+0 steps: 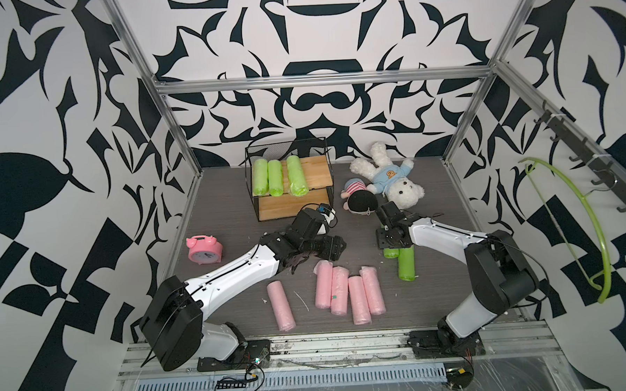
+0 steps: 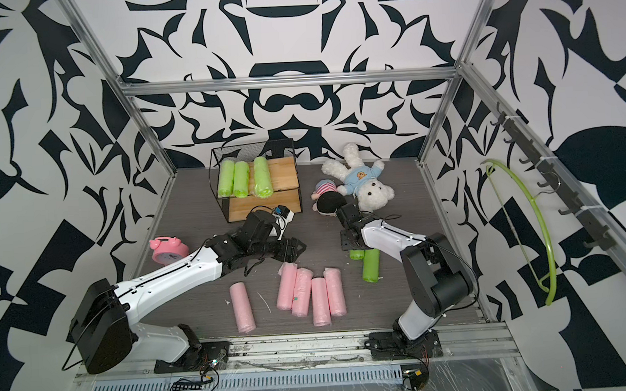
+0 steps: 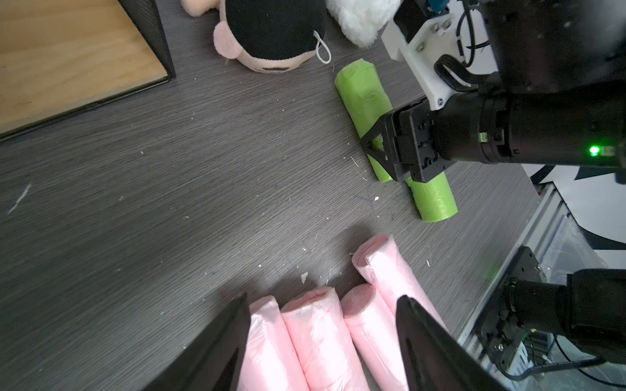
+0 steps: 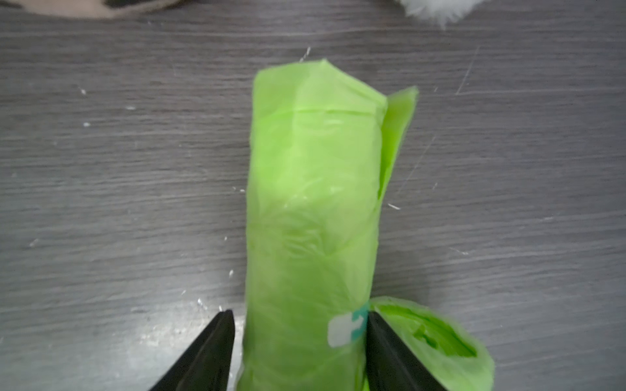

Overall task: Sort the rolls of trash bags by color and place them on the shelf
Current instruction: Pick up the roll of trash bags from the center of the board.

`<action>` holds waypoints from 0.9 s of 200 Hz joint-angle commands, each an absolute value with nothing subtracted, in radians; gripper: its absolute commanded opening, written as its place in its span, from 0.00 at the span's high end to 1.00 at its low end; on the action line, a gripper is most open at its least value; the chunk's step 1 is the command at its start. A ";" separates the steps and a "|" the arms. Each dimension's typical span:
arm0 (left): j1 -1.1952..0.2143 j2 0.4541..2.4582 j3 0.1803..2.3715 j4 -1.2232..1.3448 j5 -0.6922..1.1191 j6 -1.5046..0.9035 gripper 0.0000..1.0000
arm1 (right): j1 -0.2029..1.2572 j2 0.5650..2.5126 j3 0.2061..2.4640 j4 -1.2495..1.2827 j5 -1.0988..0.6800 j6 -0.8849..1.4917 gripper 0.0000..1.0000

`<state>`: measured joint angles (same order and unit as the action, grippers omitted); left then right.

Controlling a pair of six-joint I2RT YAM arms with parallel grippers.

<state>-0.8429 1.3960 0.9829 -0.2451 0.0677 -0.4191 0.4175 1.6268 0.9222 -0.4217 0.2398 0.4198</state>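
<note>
While three green rolls [image 1: 276, 176] lie on the top board of the shelf [image 1: 317, 170] and five pink rolls [image 1: 348, 293] on the table [image 1: 233, 221], the right gripper [image 4: 299, 315] straddles another green roll [image 4: 311, 203] there, jaws narrow but perhaps not yet pinching, and the left gripper [image 3: 321, 301] hangs wide open above the pink ones.

top views: high front, looking down, whole table [image 1: 225, 222] | wrist views: close, both show green roll [image 3: 364, 94]

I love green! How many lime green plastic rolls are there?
5 lime green plastic rolls: three on the black wire shelf's top wooden board; two on the grey table, one free, one between the right gripper's jaws.
</note>
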 commanded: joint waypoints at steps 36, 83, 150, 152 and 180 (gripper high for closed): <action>-0.845 1.352 0.968 -0.267 0.038 -0.405 0.24 | 0.413 1.646 0.956 -0.364 0.258 0.441 0.47; -0.845 1.309 0.952 -0.278 -0.024 -0.391 0.23 | 0.414 1.473 0.907 -0.422 0.291 0.454 0.58; -0.782 1.226 1.009 -0.380 -0.104 -0.311 0.20 | 0.506 1.154 1.026 -0.480 0.255 0.411 0.59; -0.778 1.226 1.015 -0.390 -0.106 -0.307 0.20 | 0.513 1.154 1.036 -0.481 0.255 0.410 0.59; -0.717 1.208 1.085 -0.478 -0.121 -0.279 0.19 | 0.611 1.192 1.195 -0.484 0.255 0.398 0.59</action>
<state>-0.7609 1.2396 1.0153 -0.3759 -0.0944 -0.3267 0.5461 1.1763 1.0500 -0.5129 0.2501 0.4225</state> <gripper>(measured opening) 0.807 0.447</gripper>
